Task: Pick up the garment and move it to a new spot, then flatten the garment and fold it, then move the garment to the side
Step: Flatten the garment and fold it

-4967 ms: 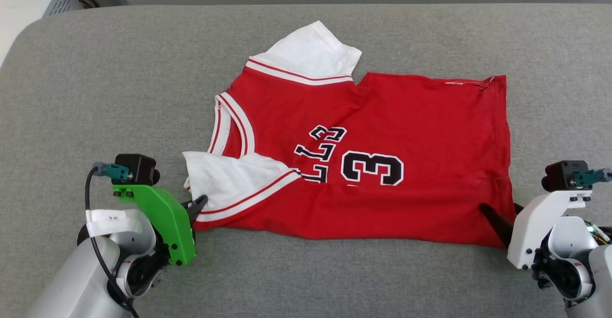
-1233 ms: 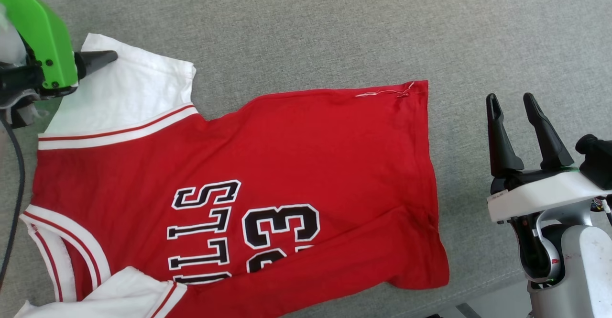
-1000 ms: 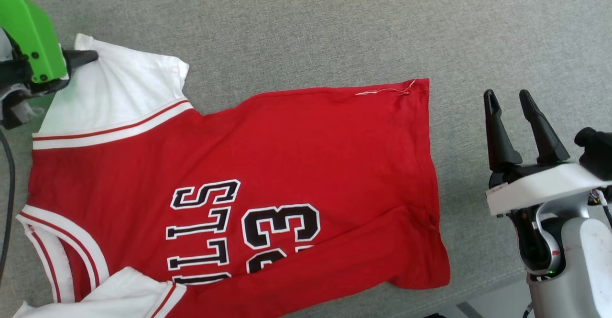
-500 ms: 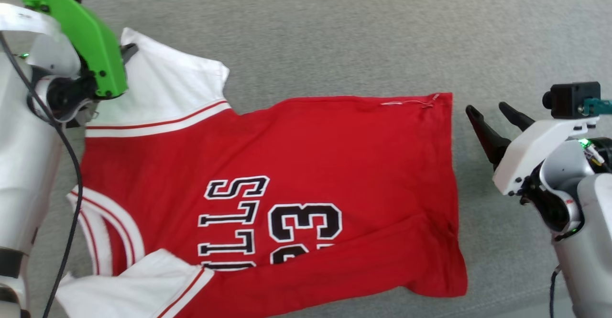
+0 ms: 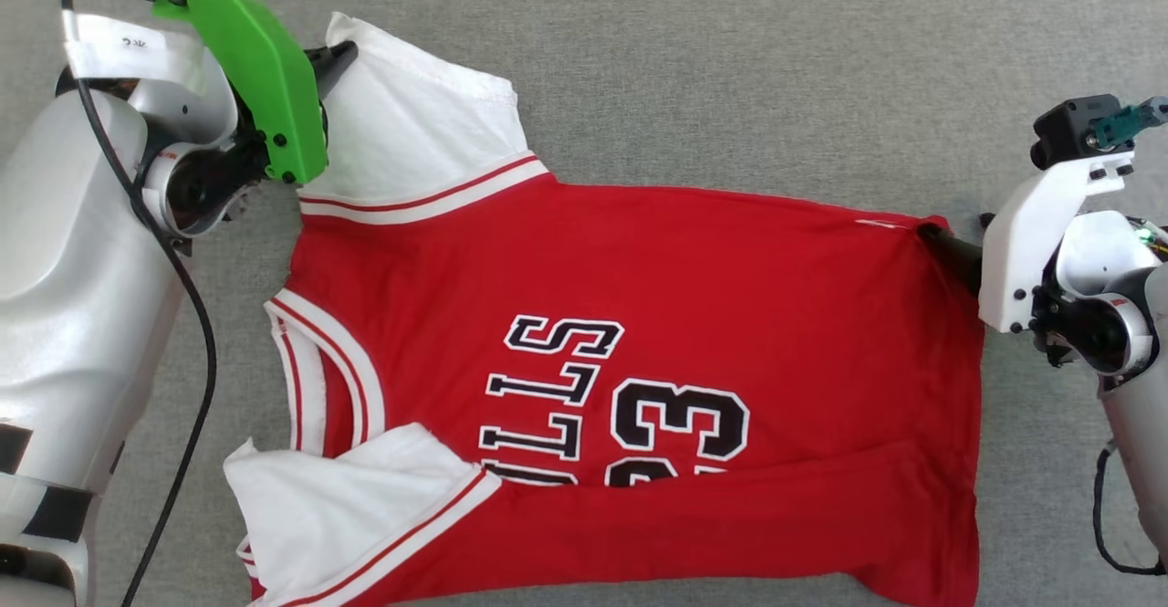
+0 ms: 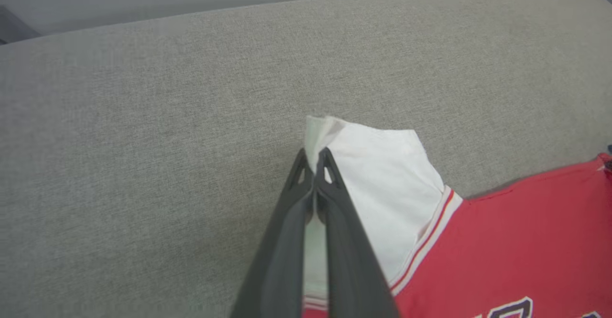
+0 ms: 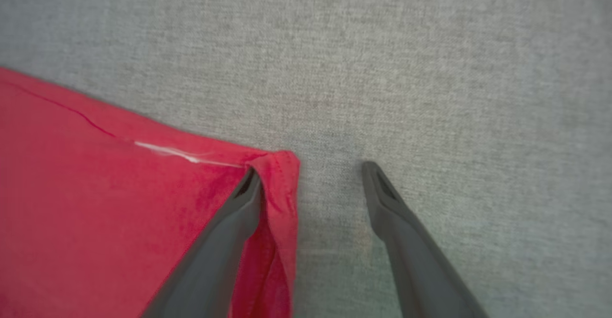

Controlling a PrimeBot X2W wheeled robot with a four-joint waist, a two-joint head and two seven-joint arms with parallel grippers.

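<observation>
Garment (image 5: 684, 269) | near edge cut off | lettering (image 5: 630, 397) partly covered

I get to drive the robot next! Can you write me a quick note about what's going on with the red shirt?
Left pincer: shut on the far corner of the garment's white sleeve.
Right pincer: open, straddling the far red hem corner, not yet closed.
Garment: lying on the grey surface, near sleeve and near edge folded over its front.
Done: laid out, mostly spread.
Left: grip the hem, finish folding, move aside.
</observation>
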